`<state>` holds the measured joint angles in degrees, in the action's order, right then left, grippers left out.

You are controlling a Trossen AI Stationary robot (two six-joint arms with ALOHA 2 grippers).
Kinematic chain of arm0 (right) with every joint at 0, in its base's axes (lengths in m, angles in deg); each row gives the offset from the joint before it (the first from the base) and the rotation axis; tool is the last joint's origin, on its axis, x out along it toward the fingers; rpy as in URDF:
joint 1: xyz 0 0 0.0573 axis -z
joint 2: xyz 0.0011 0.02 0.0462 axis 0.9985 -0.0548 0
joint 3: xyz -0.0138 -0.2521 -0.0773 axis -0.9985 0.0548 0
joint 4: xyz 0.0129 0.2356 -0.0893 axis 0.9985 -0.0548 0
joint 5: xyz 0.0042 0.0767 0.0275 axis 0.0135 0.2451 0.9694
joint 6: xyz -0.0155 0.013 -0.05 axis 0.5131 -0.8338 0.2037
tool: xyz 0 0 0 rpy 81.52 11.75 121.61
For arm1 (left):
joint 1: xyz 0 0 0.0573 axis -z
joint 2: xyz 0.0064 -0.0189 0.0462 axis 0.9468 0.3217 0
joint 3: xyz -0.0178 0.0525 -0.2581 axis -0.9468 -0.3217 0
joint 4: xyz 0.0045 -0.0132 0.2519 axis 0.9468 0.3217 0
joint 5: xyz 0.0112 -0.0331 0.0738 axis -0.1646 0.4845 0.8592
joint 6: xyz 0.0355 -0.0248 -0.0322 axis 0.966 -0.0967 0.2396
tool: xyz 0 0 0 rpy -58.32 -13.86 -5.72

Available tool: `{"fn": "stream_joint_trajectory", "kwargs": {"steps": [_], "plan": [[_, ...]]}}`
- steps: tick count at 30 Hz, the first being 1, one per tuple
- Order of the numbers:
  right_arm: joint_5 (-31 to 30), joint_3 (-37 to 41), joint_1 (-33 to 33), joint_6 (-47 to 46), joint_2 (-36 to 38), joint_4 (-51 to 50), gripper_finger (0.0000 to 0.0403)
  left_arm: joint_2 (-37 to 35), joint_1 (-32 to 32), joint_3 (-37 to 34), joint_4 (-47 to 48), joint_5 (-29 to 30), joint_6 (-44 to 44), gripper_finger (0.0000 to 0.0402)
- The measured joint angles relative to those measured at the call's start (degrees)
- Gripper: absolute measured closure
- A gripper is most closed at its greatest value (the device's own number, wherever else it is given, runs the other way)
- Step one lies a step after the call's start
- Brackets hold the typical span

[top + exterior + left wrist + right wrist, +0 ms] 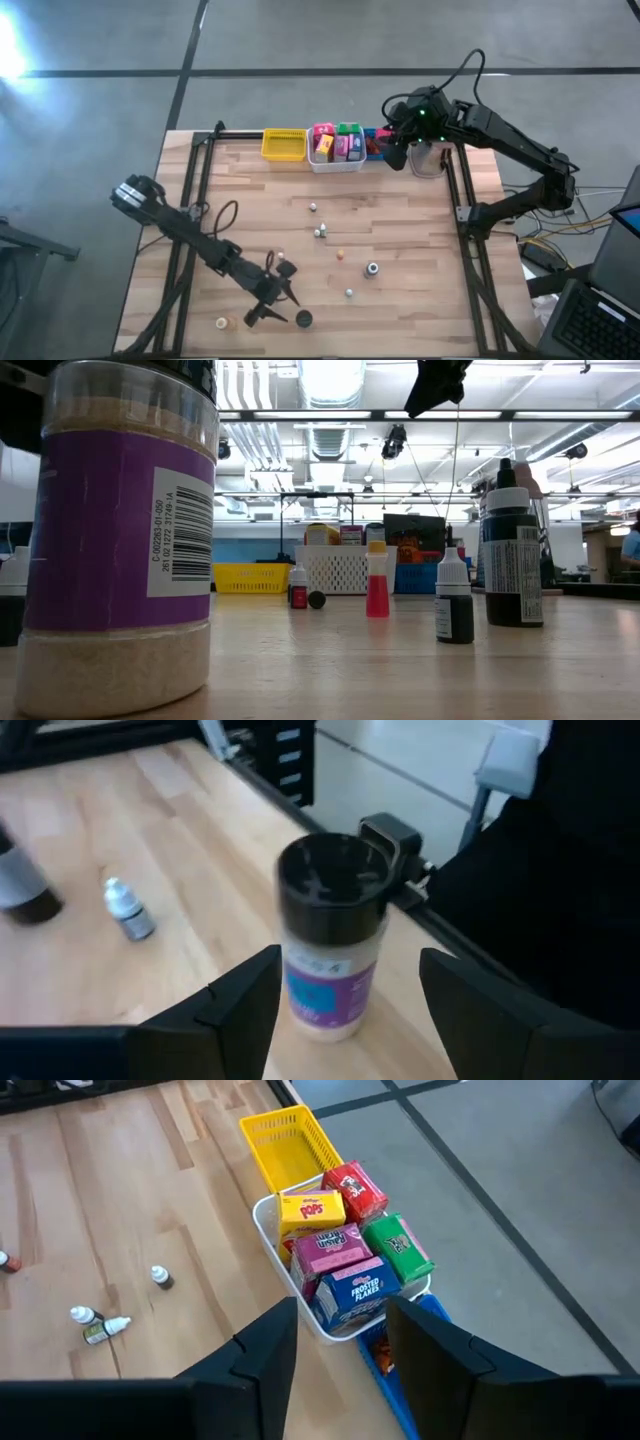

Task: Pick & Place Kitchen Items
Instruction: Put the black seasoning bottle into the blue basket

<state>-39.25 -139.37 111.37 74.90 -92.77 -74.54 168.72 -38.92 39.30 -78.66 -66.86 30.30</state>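
A spice jar [330, 955] with a black lid and a purple label stands upright on the wooden table near its front edge; it is also in the high view [303, 319] and the low view [120, 540]. My left gripper [345, 1020] [283, 308] is open, and its fingers are just short of the jar without touching it. My right gripper [345, 1355] [397, 155] hangs open beside the white bin [270, 1230], with nothing between its fingers. Several small cereal boxes stand in that bin, among them a blue one [355, 1290] and a yellow one [310, 1210].
An empty yellow bin [284, 146] stands left of the white bin, and a blue bin [400, 1370] stands right of it, all along the far edge. Small bottles [320, 232] [372, 268] [128, 910] lie scattered mid-table. A black frame rail [440, 920] runs close behind the jar.
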Motion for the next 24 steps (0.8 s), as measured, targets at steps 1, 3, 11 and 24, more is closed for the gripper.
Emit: {"fn": "stream_joint_trajectory", "kwargs": {"steps": [1,3,11,24], "plan": [[0.0,0.0,0.0,0.0,0.0,0.0,0.0249,0.6,0.0,0.0,-0.3,-0.7,0.3,0.0158],[0.0,0.0,0.0,-0.1,0.0,0.0,0.0246,1.6,0.0,0.0,-0.2,-0.9,0.7,0.0159],[0.0,0.0,0.0,-1.1,0.0,0.0,0.0241,3.7,0.0,0.0,-1.3,-0.9,3.7,0.0159],[0.0,0.0,0.0,-1.0,0.0,0.1,0.0277,7.5,-4.1,-1.0,-9.4,-9.9,5.5,0.0146]]}}
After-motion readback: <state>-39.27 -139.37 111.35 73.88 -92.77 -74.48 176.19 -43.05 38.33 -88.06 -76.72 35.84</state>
